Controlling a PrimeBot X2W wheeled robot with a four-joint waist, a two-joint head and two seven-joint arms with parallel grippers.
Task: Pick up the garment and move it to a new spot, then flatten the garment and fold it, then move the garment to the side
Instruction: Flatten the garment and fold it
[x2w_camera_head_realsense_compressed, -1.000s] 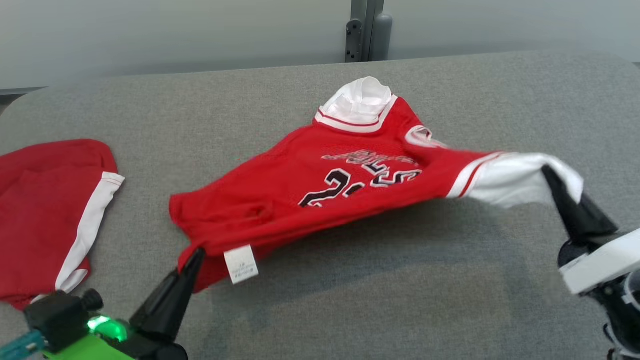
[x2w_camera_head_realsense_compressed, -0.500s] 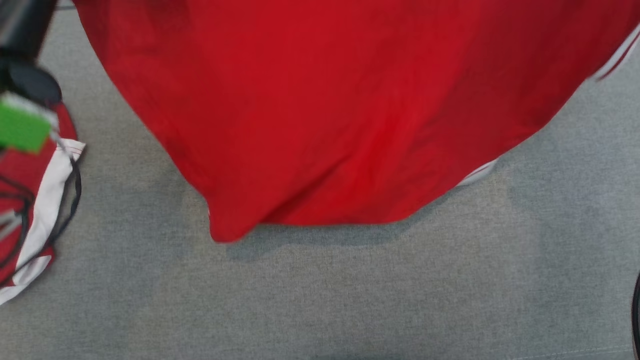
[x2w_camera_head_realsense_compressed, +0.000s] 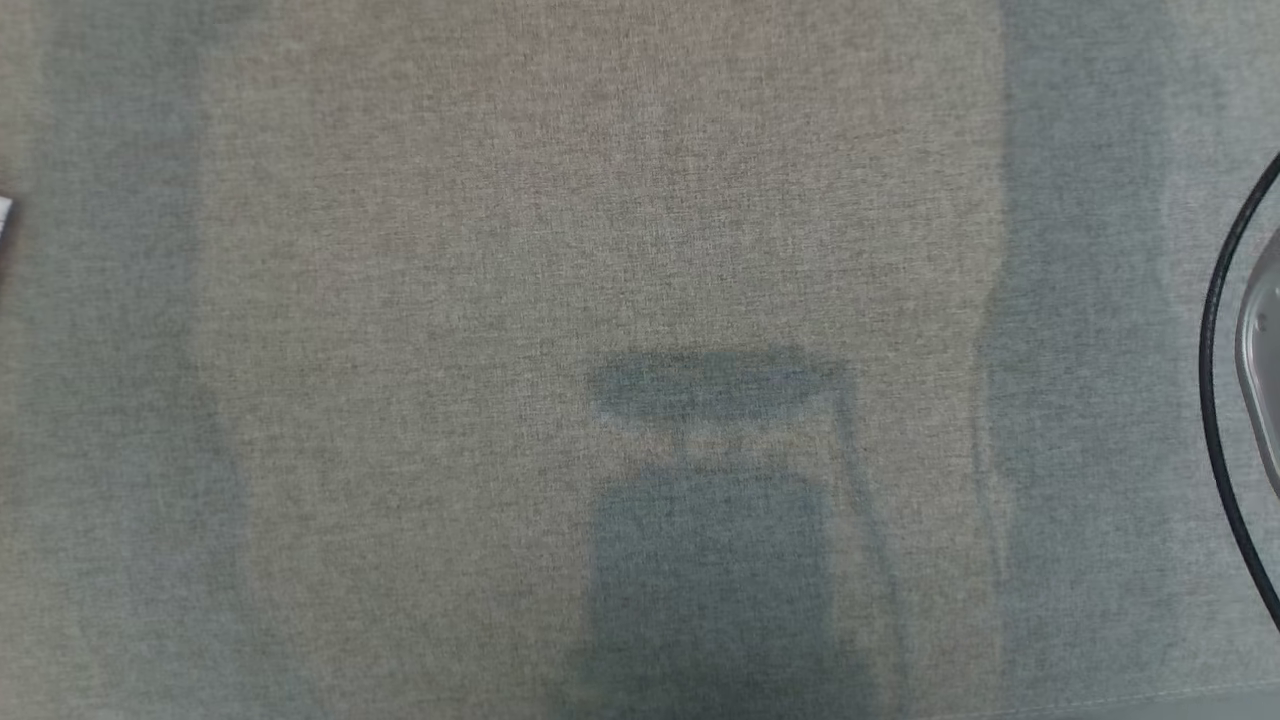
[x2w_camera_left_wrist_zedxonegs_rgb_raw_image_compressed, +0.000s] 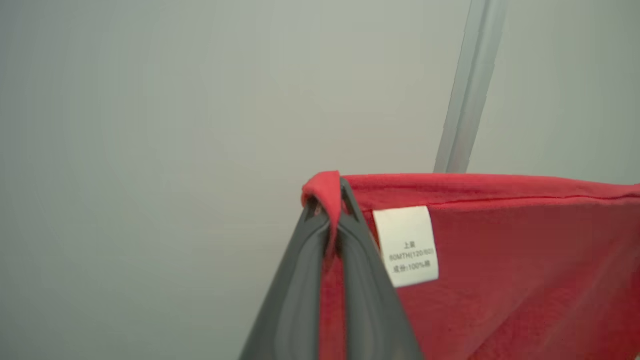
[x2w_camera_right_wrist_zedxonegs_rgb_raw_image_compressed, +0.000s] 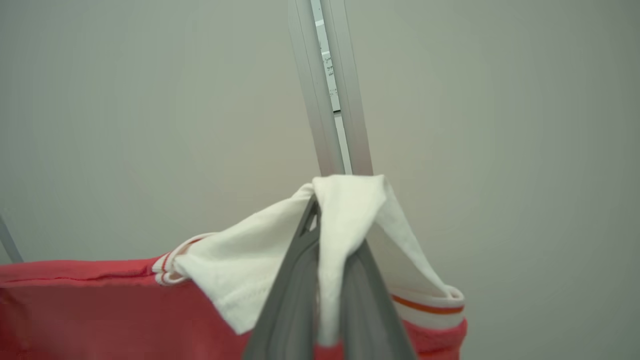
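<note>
Above the grey cloth-covered table, we now hold the red, white-sleeved jersey aloft, where a second ago it lay stretched low over the surface. Our left gripper pinches its red hem corner, and our right gripper pinches its white sleeve. We judge the lift done and the carry to a new spot next.

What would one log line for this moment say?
shirt: hanging between claws | left claw: shut on red corner | right claw: shut on white sleeve

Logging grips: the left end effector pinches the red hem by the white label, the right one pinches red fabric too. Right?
No: the right wrist view shows the right end effector pinching white fabric of the garment, not red. The rest holds.
</note>
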